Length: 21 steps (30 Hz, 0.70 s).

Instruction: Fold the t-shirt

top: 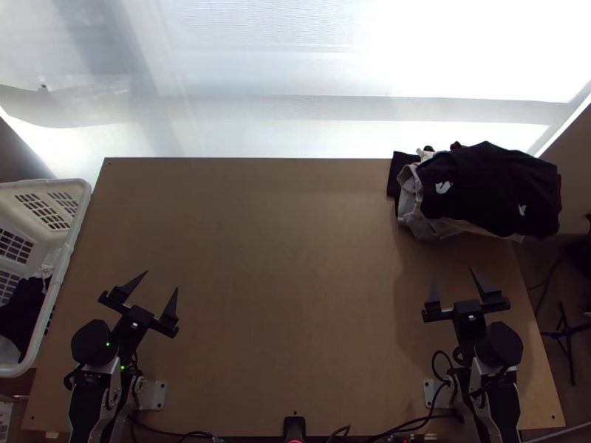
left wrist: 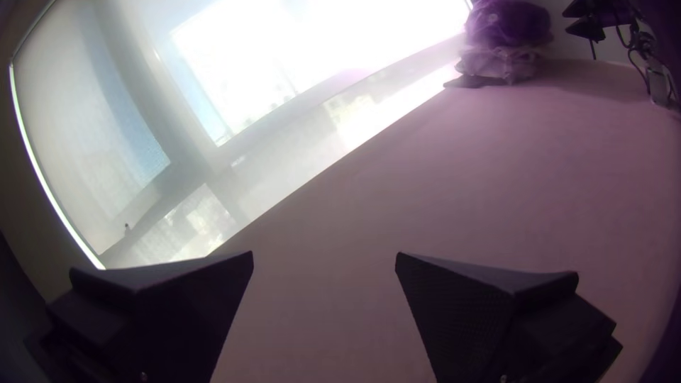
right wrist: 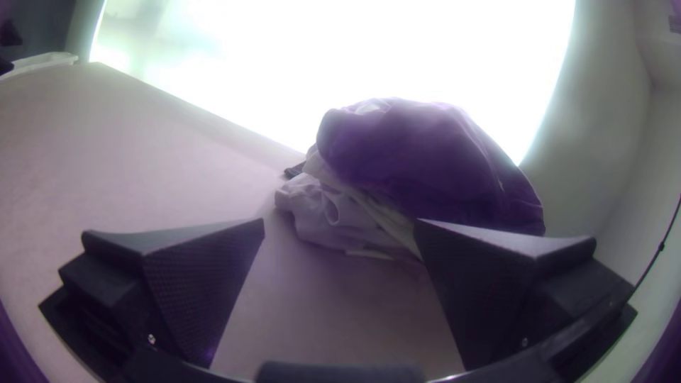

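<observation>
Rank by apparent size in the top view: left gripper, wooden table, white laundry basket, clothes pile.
1. Wooden table
2. Clothes pile and laundry basket: too alike to rank; basket cut off
3. Left gripper

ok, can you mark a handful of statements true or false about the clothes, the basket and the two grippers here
1. A black garment lies on top of the clothes pile. True.
2. The left gripper is closed on a sleeve. False: its fingers are apart, with no cloth between them.
3. The white basket at the table's left side has dark cloth in it. True.
4. A t-shirt is spread flat in the middle of the table. False: the clothes on the table are heaped near its far right corner.
5. The right gripper is open. True.
</observation>
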Available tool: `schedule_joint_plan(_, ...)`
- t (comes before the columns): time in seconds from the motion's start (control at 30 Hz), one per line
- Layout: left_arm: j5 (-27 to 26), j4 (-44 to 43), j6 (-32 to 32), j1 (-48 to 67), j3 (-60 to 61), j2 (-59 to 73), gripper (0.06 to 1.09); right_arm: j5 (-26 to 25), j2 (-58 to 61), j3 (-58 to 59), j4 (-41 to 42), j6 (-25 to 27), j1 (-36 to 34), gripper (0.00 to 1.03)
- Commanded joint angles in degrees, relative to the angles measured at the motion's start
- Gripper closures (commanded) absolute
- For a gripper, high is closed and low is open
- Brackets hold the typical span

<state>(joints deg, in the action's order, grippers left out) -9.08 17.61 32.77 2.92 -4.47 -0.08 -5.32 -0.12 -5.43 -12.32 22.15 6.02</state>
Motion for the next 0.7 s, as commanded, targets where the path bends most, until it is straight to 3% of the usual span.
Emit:
schedule_joint_plan(0.0, -3.0, 0.5, -1.2, 1.5, -0.1, 0.1, 0.1, 0.0, -0.1, 0.0, 0.3, 2.2, 1.4, 0.05)
schedule_joint_plan(0.17, -2.8, -0.1, -0.9, 2.9, -0.1, 0.0, 0.1, 0.0, 0.3, 0.1, -0.3, 2.4, -0.7, 0.05)
schedule_joint_plan(0.23, -0.1, -0.6, 1.1, 1.5, 0.0, -0.1, 0.1, 0.0, 1.3, 0.1, -0.2, 2.4, -0.8, 0.05)
schedule_joint_plan(0.37, -0.4, -1.0, -3.3, 1.5, 0.0, 0.0, 0.1, -0.1, 1.7, -0.1, 2.9, 3.1, -0.7, 0.05)
schedule_joint_plan(0.47, 0.2, -7.5, -9.0, -1.0, -0.1, 0.3, 0.1, -0.7, 1.8, -1.3, 5.3, 4.7, -1.4, 0.05)
schedule_joint_plan(0.53, 5.7, -10.8, -10.6, -0.5, -0.5, 0.1, 0.1, -0.7, 2.9, -4.1, 6.0, 5.7, -1.1, 0.05)
schedule_joint_plan(0.67, 15.8, -15.8, -13.6, -1.5, -8.6, 7.8, 0.11, -6.6, 17.3, -16.4, 6.7, 6.9, -0.5, 0.05)
